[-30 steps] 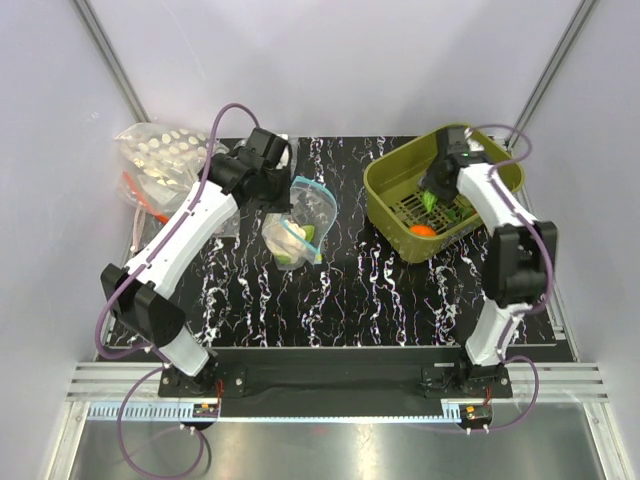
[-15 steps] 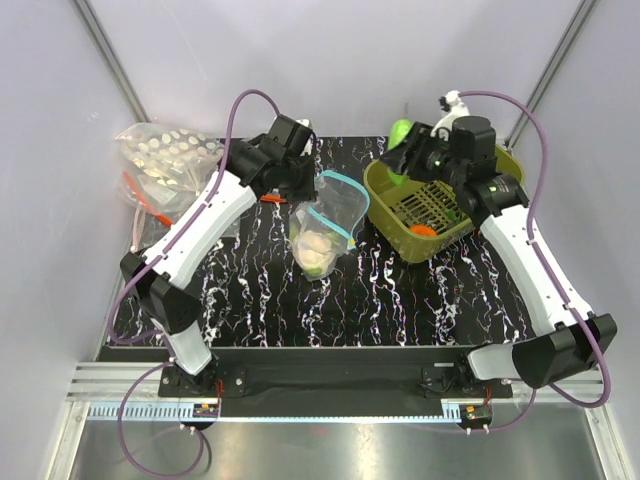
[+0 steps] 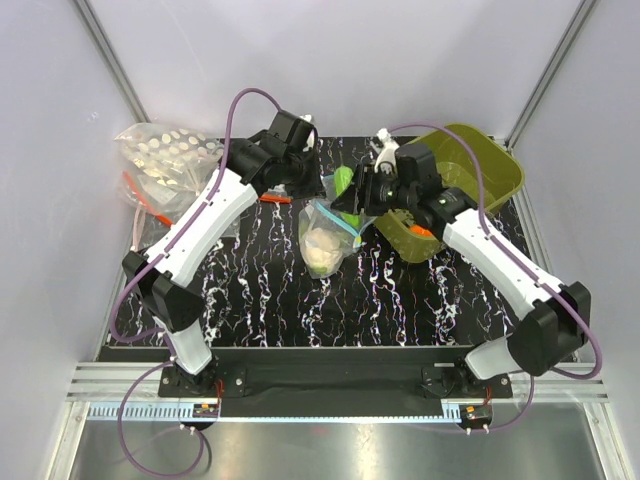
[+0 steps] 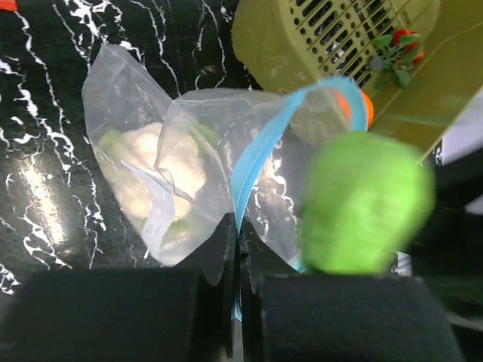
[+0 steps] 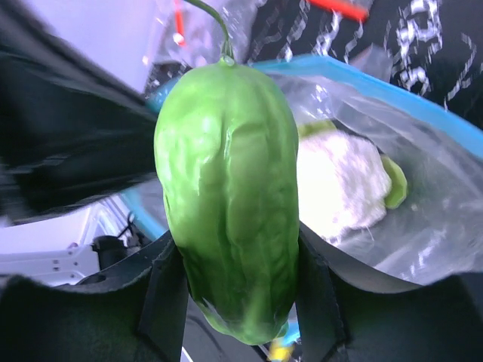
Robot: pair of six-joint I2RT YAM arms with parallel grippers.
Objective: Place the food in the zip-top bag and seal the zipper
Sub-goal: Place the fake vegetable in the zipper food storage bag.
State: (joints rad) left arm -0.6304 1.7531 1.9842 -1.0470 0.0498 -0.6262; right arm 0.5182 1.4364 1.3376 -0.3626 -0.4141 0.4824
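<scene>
- Bags: one zip-top bag [image 3: 322, 236], left gripper [image 4: 240, 302] pinching its teal zipper [image 4: 260, 147].
- Peppers: one green pepper [image 5: 230, 188], clamped by right gripper [image 5: 240, 298] (over the mouth).
- Cauliflower [image 5: 336, 181]: one, inside.

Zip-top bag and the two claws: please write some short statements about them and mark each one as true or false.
1. The right claw holds a green food piece at the mouth of the zip-top bag. True.
2. The bag is sealed. False: its teal zipper gapes open in a loop.
3. A pale cream piece lies inside the bag. True.
4. The left claw is open, away from the bag. False: it is shut on the bag's edge by the zipper.
5. The round orange piece is inside the bag. False: it lies in the olive basket.
</scene>
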